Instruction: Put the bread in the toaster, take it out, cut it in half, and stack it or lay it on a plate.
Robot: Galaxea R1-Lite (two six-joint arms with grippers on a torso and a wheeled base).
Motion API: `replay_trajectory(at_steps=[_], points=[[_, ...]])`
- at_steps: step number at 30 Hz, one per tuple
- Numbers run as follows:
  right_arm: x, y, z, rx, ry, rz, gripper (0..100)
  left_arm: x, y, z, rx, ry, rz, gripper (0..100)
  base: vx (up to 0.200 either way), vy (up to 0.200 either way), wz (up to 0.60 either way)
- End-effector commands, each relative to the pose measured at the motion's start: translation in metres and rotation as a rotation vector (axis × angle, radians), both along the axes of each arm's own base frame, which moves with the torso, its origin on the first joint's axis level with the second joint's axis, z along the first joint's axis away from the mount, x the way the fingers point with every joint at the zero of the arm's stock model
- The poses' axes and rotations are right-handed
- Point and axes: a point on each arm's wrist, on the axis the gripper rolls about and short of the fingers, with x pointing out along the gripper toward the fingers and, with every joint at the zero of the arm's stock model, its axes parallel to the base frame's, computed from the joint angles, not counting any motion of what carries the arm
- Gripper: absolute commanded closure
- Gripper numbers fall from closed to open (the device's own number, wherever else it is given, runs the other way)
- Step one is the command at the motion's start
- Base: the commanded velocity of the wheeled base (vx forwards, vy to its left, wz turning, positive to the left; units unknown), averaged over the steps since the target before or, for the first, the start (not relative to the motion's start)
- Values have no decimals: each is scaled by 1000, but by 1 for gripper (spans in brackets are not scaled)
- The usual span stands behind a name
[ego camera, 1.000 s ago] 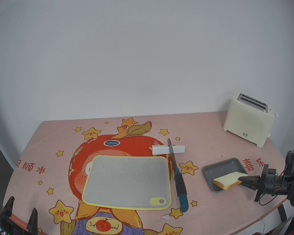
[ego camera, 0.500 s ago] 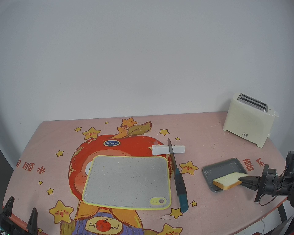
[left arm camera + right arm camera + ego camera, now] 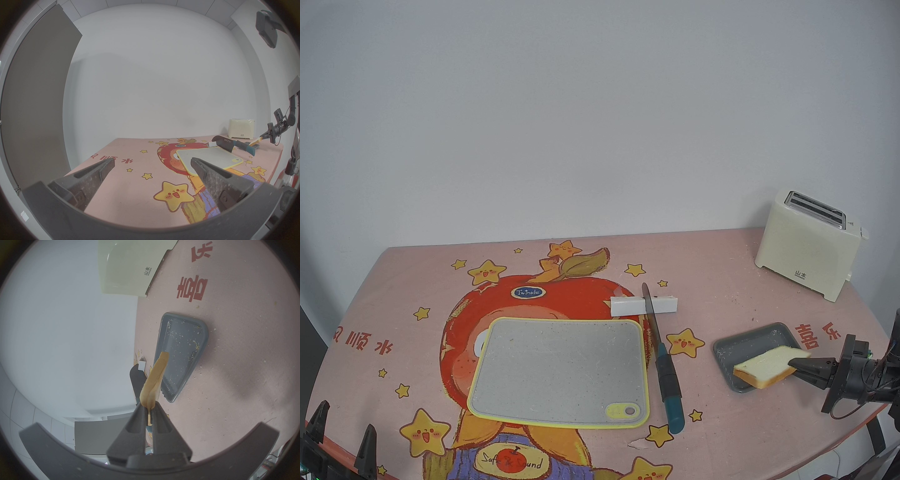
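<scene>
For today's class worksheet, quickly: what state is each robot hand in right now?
The left hand is open and empty.
The right hand is shut on the bread slice.

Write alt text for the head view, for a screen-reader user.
The right gripper, jaws shut on a bread slice, holds it over the near corner of a gray tray at the right of the pink table. A cream toaster stands behind the tray; a gray cutting board lies mid-table with a knife beside it.
</scene>
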Motion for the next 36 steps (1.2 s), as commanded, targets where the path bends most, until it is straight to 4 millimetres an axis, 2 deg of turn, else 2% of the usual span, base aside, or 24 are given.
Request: replay_trajectory(at_steps=[1, 9, 16, 27, 36], points=[[-5, 0, -2, 0, 6, -2, 100, 0, 0, -5, -1, 1, 1, 0, 0, 0, 0], [-6, 0, 0, -6, -13, -1, 100, 0, 0, -5, -1, 1, 1, 0, 0, 0, 0], [-21, 1, 19, -9, -159, 1, 100, 0, 0, -5, -1, 1, 0, 0, 0, 0, 0], [-22, 2, 23, -12, -190, 14, 100, 0, 0, -5, -1, 1, 1, 0, 0, 0, 0], [-20, 1, 25, -147, -315, 29, 100, 0, 0, -5, -1, 1, 0, 0, 0, 0, 0]])
